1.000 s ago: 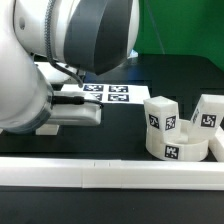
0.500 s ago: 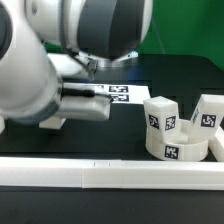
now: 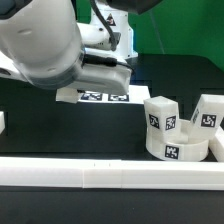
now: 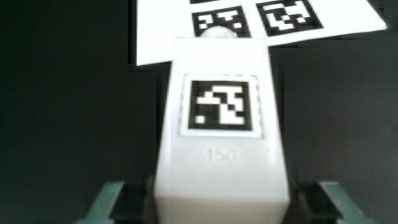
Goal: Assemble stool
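Observation:
In the wrist view my gripper (image 4: 222, 205) is shut on a white leg block (image 4: 222, 110) that bears a black-and-white tag. The block runs lengthwise between the two fingers (image 4: 119, 200) and points toward the marker board (image 4: 231, 25) below. In the exterior view the arm (image 3: 50, 45) is raised over the table at the view's left, and it hides the fingertips and part of the held block. The round seat disc (image 3: 178, 148) sits at the exterior view's right. Two more leg blocks (image 3: 160, 114) (image 3: 207, 113) stand at it, the right one leaning. I cannot tell whether they stand on it or behind it.
The marker board (image 3: 95, 96) lies flat on the black table under the arm. A long white border rail (image 3: 110, 176) runs along the near edge. A green backdrop stands behind.
The arm has risen from low over the table and swung up and toward the exterior view's right, so less of the marker board shows. The seat disc and its two legs have not moved.

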Available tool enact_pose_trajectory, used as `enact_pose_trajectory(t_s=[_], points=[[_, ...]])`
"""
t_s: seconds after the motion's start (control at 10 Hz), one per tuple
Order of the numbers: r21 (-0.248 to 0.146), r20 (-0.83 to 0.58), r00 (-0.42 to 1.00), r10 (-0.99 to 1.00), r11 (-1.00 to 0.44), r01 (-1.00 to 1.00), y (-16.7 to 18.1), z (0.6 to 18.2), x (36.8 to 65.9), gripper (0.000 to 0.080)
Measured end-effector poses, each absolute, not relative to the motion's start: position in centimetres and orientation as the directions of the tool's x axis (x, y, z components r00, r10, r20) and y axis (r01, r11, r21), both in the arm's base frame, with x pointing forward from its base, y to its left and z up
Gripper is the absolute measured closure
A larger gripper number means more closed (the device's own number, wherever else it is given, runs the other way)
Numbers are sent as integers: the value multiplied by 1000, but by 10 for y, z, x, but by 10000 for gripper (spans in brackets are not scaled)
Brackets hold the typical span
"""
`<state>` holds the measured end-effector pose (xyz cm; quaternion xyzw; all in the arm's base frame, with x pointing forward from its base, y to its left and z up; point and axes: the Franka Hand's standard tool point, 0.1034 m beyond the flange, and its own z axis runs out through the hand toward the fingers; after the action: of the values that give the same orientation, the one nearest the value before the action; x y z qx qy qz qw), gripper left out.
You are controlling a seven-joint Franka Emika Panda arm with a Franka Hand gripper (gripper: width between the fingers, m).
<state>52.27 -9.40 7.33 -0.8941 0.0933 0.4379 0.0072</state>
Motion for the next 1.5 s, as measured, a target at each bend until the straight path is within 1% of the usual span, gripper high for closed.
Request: enact_pose_trajectory(t_s=[0.1, 0.2, 0.3, 0.4, 0.5, 0.6, 0.7, 1.0, 1.1, 1.3, 1.4, 1.5], points=[[69, -759, 631, -163, -983, -172, -95, 72, 528, 466], [69, -758, 632, -164, -982, -173, -95, 72, 527, 466], [83, -721, 668, -184, -980, -181, -90, 71, 532, 466], [78, -618, 764, -185, -982, -174, -72, 86, 541, 466], [57, -563, 807, -181, -982, -181, -60, 103, 532, 466], [52, -529, 826, -195, -979, -198, -60, 109, 528, 466], [51, -446, 873, -199, -979, -197, -63, 103, 538, 466], [38, -224, 955, -195, -981, -191, -60, 103, 546, 466], [32, -162, 970, -183, -983, -180, -51, 106, 547, 466], [11, -9, 985, -173, -985, -173, -22, 123, 548, 466], [3, 62, 981, -182, -983, -183, -12, 128, 549, 466], [6, 113, 979, -172, -985, -173, -13, 126, 549, 466]])
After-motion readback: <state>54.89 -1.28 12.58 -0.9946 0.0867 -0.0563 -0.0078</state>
